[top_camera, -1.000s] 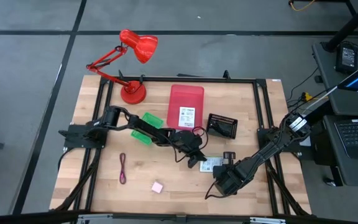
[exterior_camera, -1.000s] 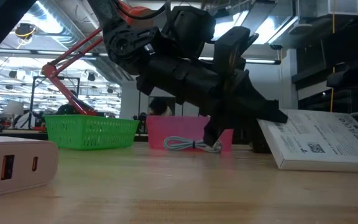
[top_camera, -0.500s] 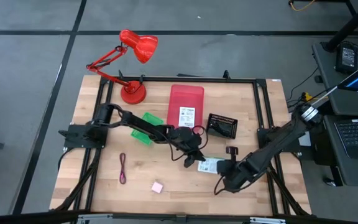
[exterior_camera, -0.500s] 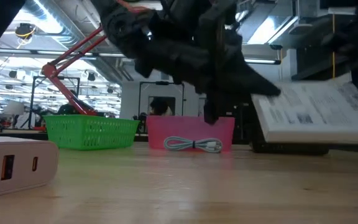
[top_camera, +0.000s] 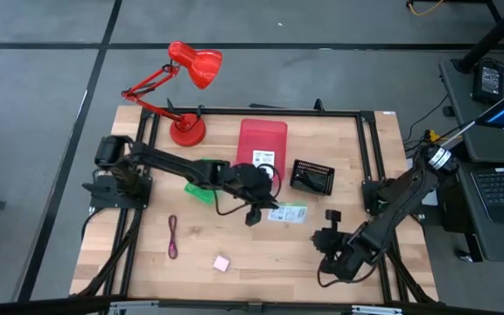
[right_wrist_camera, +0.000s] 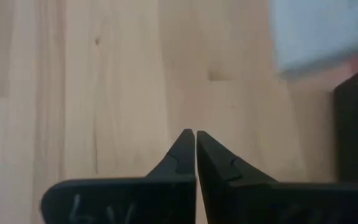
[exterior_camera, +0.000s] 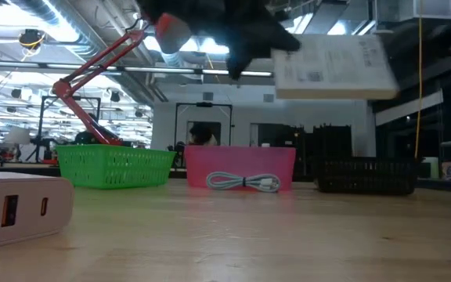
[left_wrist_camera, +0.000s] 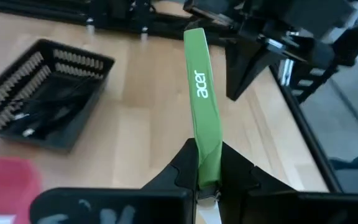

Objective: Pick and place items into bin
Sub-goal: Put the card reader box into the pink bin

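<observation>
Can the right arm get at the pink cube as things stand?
Probably yes. The right gripper is shut and empty over bare wood, and the pink cube lies on the same front strip of table with nothing between them. It must open first.

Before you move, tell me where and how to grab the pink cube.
The pink cube is probably best taken straight from above, with the jaws closing on two opposite flat sides. It sits alone on the table with nothing close beside it, so either pair of sides looks free.
</observation>
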You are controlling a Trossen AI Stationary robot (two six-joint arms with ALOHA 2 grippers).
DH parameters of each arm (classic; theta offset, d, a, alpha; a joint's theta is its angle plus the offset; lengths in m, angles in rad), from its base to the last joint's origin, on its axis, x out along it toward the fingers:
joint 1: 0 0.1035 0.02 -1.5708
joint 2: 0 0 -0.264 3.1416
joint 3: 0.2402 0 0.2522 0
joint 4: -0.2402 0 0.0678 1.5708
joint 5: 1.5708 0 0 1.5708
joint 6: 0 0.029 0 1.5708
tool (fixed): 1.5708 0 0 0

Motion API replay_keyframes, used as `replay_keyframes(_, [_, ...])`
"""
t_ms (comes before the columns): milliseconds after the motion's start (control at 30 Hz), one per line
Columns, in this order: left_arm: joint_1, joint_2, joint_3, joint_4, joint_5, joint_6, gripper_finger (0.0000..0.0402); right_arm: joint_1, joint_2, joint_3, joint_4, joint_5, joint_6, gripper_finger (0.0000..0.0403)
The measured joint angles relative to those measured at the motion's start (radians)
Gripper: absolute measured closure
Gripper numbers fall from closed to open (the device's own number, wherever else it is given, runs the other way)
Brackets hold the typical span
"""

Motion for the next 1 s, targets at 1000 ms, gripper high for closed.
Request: replay_keyframes(1000, [0.226,-0.112,-0.001,-0.205,-0.177,0.109,0.0379,0.006,-0.003,-0.547,1.057,0.264,-0.134,0.0403])
